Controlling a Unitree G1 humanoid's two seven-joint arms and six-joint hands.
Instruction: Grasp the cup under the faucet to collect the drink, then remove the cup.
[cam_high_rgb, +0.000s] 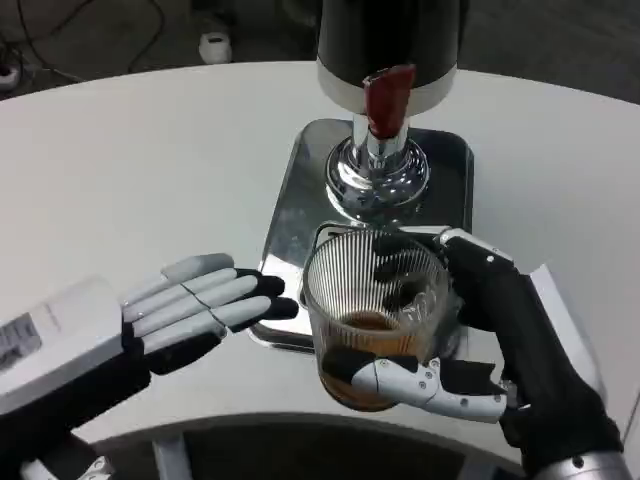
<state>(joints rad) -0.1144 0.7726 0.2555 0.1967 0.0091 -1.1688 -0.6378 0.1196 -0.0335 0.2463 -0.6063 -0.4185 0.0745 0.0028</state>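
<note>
A clear ribbed glass cup (375, 305) with brown drink in its bottom is at the front of the steel drip tray (290, 215), near the table's edge. My right hand (480, 330) grips it, thumb across its near side and fingers round its far right side. Behind it stands the drink dispenser (385, 45), black and white, with a red tap lever (388, 100) and a chrome base (378, 175). My left hand (195, 305) is held above the table left of the cup, fingers stretched out, their tips close to the tray's front left corner. It holds nothing.
The white round table (150, 170) has free room to the left and behind the tray. Its front edge runs just below the cup. Cables and a small white object (214, 46) lie on the dark floor beyond.
</note>
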